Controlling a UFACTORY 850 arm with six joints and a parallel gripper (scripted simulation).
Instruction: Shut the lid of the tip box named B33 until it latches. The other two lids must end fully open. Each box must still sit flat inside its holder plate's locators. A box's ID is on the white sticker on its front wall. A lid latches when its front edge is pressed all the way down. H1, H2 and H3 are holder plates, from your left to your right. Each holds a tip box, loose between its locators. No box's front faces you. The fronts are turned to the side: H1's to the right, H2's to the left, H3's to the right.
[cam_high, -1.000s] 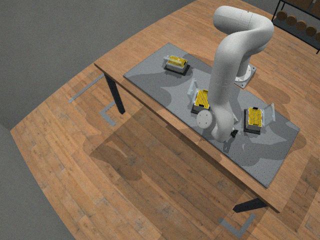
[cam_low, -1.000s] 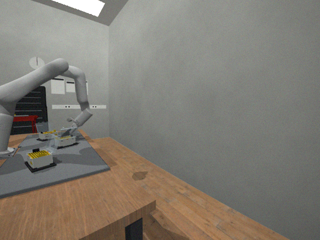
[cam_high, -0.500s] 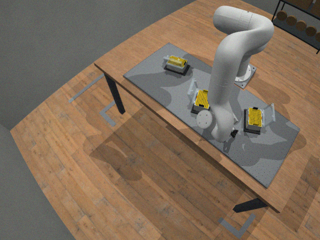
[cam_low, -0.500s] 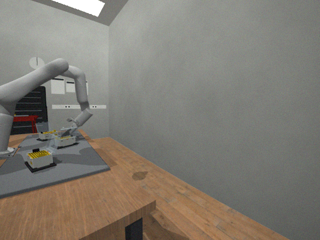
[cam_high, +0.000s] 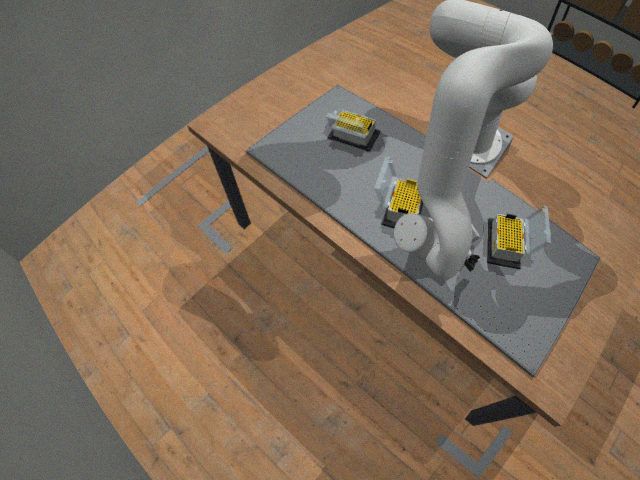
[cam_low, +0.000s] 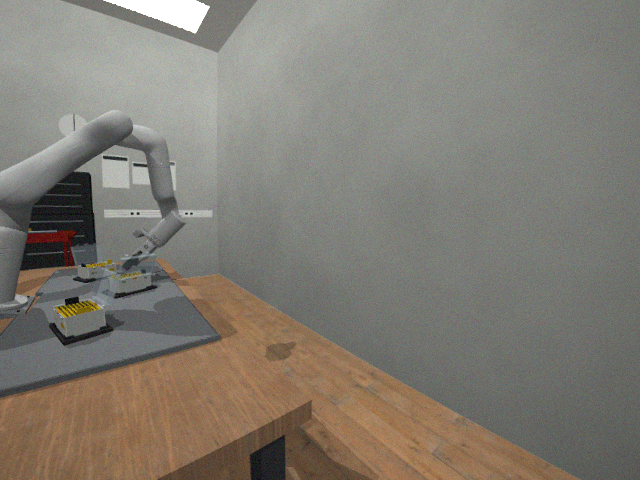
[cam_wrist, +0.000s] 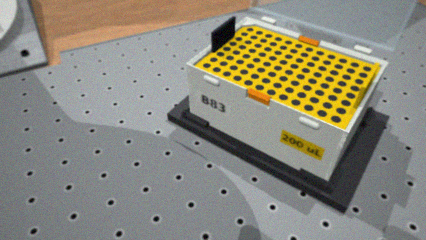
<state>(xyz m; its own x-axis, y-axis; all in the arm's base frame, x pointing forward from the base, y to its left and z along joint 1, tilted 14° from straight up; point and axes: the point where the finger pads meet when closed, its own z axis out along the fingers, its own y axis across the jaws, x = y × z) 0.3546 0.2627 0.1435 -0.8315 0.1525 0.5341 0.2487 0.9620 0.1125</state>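
In the wrist view a white tip box (cam_wrist: 285, 95) with a yellow tip rack sits flat on a black holder plate (cam_wrist: 260, 155). The sticker (cam_wrist: 213, 104) on its front wall reads B83. Its clear lid (cam_wrist: 345, 20) is swung back behind it, open. This box also shows in the top view (cam_high: 509, 236). My gripper (cam_high: 470, 262) is open and empty. It hangs low over the mat between this box and the middle box (cam_high: 405, 198), facing the B83 front. A third box (cam_high: 353, 125) stands far off. Their stickers cannot be read.
The middle box's lid (cam_high: 383, 175) stands open on its far side. The grey perforated mat carries all three holders. My arm's base (cam_high: 485, 152) sits at the mat's back edge. My forearm hangs over the middle box.
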